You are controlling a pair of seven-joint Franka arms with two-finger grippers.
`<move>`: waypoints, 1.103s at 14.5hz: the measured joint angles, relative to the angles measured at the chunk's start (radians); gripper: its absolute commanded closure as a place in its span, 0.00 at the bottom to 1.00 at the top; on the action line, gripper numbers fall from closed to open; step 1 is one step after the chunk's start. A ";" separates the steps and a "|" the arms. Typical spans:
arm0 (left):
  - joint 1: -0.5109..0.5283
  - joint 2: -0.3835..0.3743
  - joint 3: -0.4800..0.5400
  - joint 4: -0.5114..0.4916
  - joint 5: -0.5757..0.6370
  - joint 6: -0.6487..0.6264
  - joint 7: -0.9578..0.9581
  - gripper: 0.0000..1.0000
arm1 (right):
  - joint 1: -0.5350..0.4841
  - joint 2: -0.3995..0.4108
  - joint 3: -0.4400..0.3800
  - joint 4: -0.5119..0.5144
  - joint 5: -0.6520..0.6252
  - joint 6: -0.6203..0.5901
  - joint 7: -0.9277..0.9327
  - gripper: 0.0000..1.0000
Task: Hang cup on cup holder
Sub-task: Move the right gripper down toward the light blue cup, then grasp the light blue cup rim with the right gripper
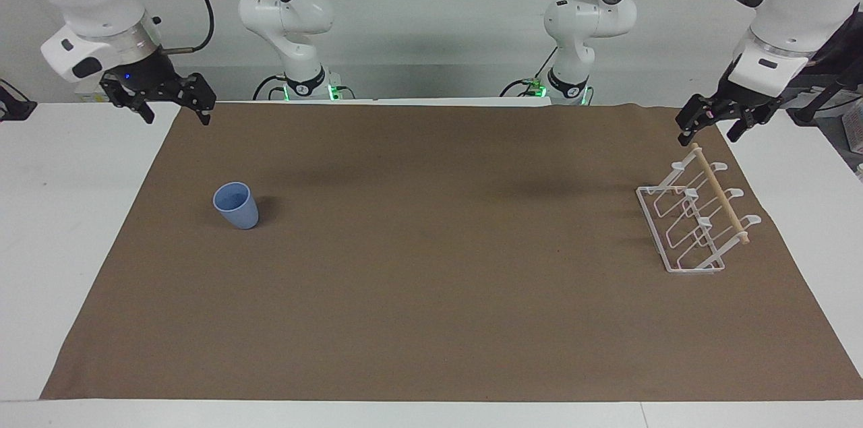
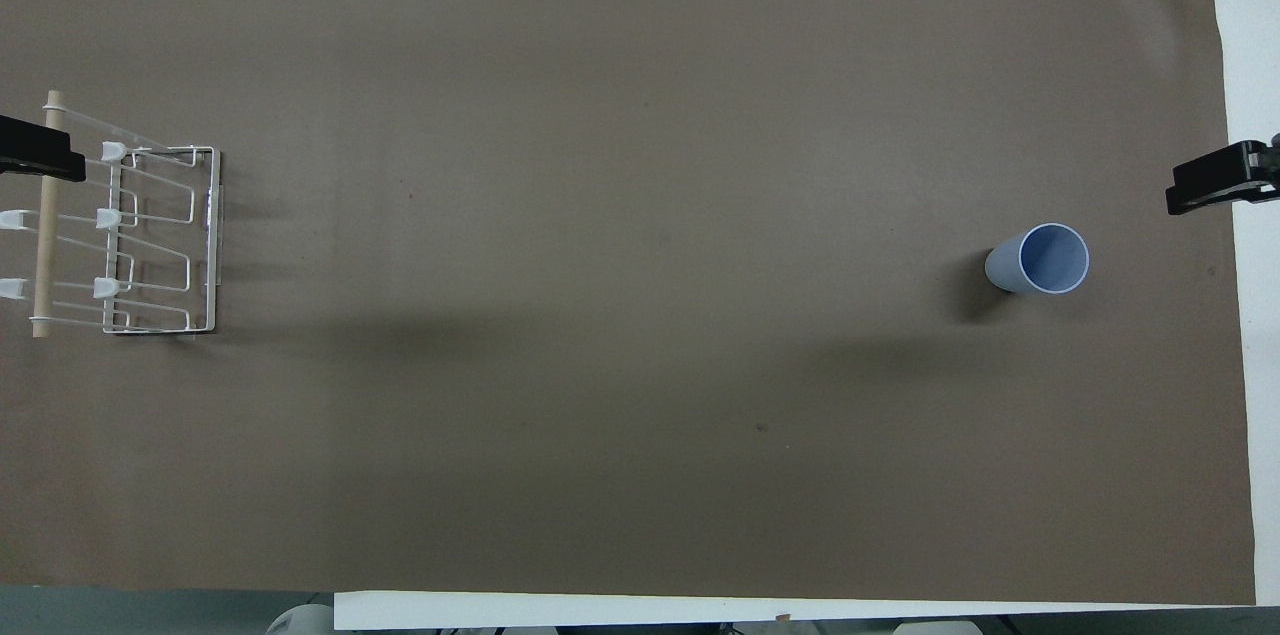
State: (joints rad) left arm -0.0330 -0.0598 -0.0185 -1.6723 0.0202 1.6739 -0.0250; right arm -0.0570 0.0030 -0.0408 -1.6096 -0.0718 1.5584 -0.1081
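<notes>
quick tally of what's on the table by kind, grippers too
cup: 1
cup holder: 1
brown mat: 1
grippers: 2, the left gripper over the holder's end, the right gripper over the mat's edge, both open
total: 5

Two glossy white jointed arms carry black cables, grey wrist rings and black grippers, green lights at their bases.

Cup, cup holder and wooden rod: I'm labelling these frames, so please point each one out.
cup (image 1: 236,207): facing view, on its outer wall.
cup holder (image 1: 657,234): facing view, on the white wire base frame.
wooden rod (image 2: 44,225): overhead view, midway along its length.
</notes>
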 measured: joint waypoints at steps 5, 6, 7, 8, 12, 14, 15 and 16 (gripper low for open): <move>-0.002 -0.003 -0.002 0.001 0.000 0.001 -0.002 0.00 | -0.073 0.042 -0.002 -0.200 0.044 0.208 -0.104 0.01; -0.002 -0.003 -0.002 0.001 0.000 0.002 -0.003 0.00 | -0.085 0.048 -0.003 -0.244 0.049 0.257 -0.116 0.01; -0.001 -0.003 -0.001 0.001 0.000 0.002 -0.003 0.00 | -0.090 0.052 -0.004 -0.287 0.051 0.302 -0.124 0.02; -0.001 -0.003 -0.001 0.001 0.000 0.002 -0.003 0.00 | -0.090 0.054 -0.003 -0.323 0.052 0.337 -0.135 0.02; -0.001 -0.003 -0.001 -0.002 0.000 0.006 -0.004 0.00 | -0.088 0.060 0.002 -0.405 0.053 0.422 -0.168 0.02; -0.001 -0.003 -0.002 -0.003 0.000 0.006 -0.004 0.00 | -0.088 0.061 0.002 -0.436 0.053 0.463 -0.181 0.05; -0.002 -0.003 -0.003 -0.004 0.000 0.006 -0.004 0.00 | -0.088 0.062 0.002 -0.447 0.053 0.477 -0.185 0.08; -0.002 -0.003 -0.005 -0.004 0.000 0.003 -0.004 0.00 | -0.088 0.065 0.001 -0.459 0.053 0.491 -0.191 0.10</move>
State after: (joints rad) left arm -0.0351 -0.0632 -0.0231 -1.6768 0.0204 1.6770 -0.0290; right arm -0.1452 0.0677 -0.0393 -2.0683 -0.0192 2.0497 -0.2993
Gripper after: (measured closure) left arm 0.000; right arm 0.048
